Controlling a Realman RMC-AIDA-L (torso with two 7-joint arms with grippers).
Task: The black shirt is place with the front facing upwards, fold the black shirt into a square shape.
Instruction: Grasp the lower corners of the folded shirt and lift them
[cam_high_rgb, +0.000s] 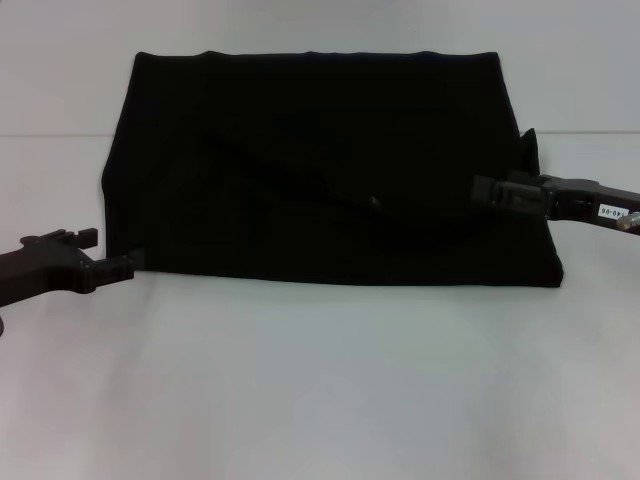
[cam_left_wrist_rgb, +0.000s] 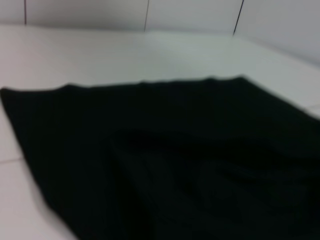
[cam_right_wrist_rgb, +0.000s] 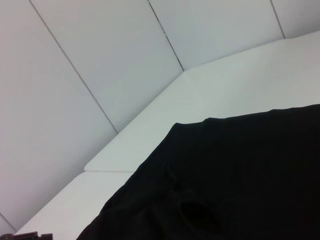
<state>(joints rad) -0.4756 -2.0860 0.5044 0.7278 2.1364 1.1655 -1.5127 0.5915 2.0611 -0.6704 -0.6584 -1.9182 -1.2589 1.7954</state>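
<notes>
White sticker (cam_high_rgb: 610, 212) on right arm (cam_high_rgb: 585, 200): small dark digits (too blurred to read reliably); no other text visible.

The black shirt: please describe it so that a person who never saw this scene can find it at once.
On the white table, look at the far middle, between the left gripper and the right gripper. The black shirt lies there folded into a wide flat rectangle. It is the only large dark cloth, much bigger than either gripper.

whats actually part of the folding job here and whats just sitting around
Part of the job:
black shirt, already folded into a rough rectangle
left gripper, at the shirt's near left corner
right gripper, over the shirt's right edge

Just there:
white table
wall panels
</notes>
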